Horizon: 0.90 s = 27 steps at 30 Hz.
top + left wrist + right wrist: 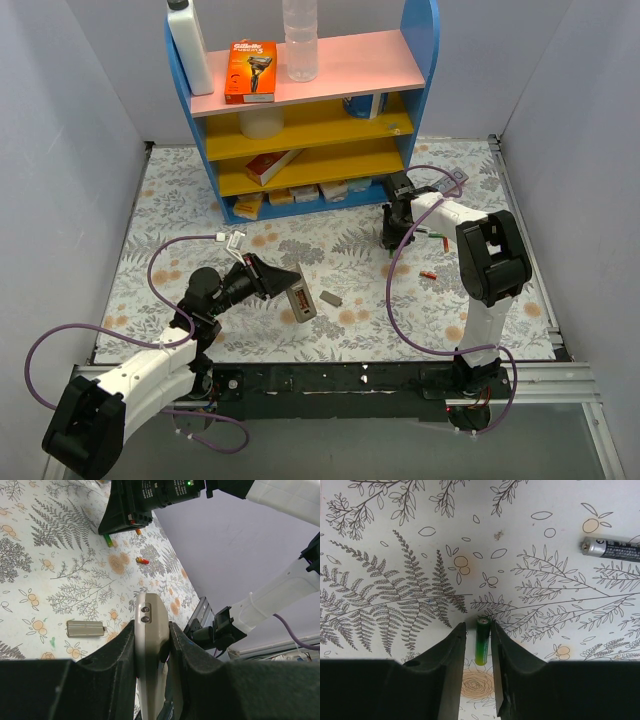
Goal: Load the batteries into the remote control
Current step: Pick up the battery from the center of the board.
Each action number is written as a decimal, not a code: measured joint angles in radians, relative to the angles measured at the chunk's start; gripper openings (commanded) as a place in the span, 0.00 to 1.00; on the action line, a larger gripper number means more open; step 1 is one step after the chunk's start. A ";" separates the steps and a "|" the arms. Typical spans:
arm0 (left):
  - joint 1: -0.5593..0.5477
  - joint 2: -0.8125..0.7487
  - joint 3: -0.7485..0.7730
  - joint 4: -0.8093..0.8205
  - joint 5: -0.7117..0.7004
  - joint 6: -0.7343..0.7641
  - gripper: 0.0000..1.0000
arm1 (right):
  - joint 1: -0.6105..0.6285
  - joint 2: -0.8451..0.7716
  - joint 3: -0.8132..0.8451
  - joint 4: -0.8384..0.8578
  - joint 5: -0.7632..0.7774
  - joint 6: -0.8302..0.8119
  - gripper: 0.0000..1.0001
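Right wrist view had the small green cylindrical battery lying flat on the fern-printed worktop, between the two dark fingers of the right hand. That hand stood narrow around it with a sliver of gap showing on one side, so I judged it not yet clamped. To do this pick well I would close gently and squarely on the middle of the sleeve, pads low enough that so thin a round thing could not roll or squirt out, then lift straight up before turning toward the remote. The battery had a glossy green sleeve and a metal end facing toward the camera; a dark battery with a silver cap lay well apart from it. The left hand was clamped on the long edges of the slim grey-backed plastic remote control, whose rounded end with two small dark dots poked out beyond the fingers. A small loose grey rectangular cover piece lay on the worktop nearby.
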 measured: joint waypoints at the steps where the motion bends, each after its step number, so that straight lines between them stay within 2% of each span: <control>1: 0.000 0.000 0.000 0.000 0.000 0.000 0.00 | 0.000 0.000 0.000 0.000 0.001 0.000 0.33; 2: 0.000 0.001 0.000 -0.001 0.000 0.000 0.00 | 0.000 0.001 0.000 0.000 0.002 0.000 0.29; 5: 0.000 0.005 0.000 -0.001 0.003 0.000 0.00 | 0.000 0.002 0.000 0.000 0.005 -0.002 0.27; 6: 0.000 0.006 0.000 -0.001 0.003 0.000 0.00 | 0.000 0.002 0.000 0.000 0.006 -0.002 0.22; 7: 0.000 0.009 0.000 -0.001 0.003 0.000 0.00 | 0.000 0.002 0.000 -0.001 0.006 -0.003 0.21; 8: 0.000 0.012 0.000 -0.001 0.004 0.000 0.00 | 0.000 0.002 0.000 0.000 0.006 -0.004 0.15; 9: 0.000 0.014 0.000 -0.001 0.004 0.000 0.00 | 0.000 0.002 0.000 0.000 0.006 -0.005 0.14; 10: 0.000 0.018 0.000 -0.001 0.004 0.000 0.00 | 0.000 0.002 0.000 0.000 0.006 -0.006 0.08; 13: 0.000 0.024 0.001 -0.001 0.006 -0.003 0.00 | 0.000 0.000 0.000 0.001 0.002 -0.016 0.07; 15: 0.000 0.030 0.003 0.000 0.007 -0.007 0.00 | 0.000 -0.008 -0.009 0.015 -0.010 -0.030 0.01; 19: 0.000 0.051 0.013 0.008 0.008 -0.018 0.00 | 0.003 -0.086 -0.073 0.054 -0.061 -0.060 0.01; 27: 0.000 0.141 0.075 0.053 0.015 -0.059 0.00 | 0.081 -0.420 -0.192 0.202 -0.164 -0.103 0.01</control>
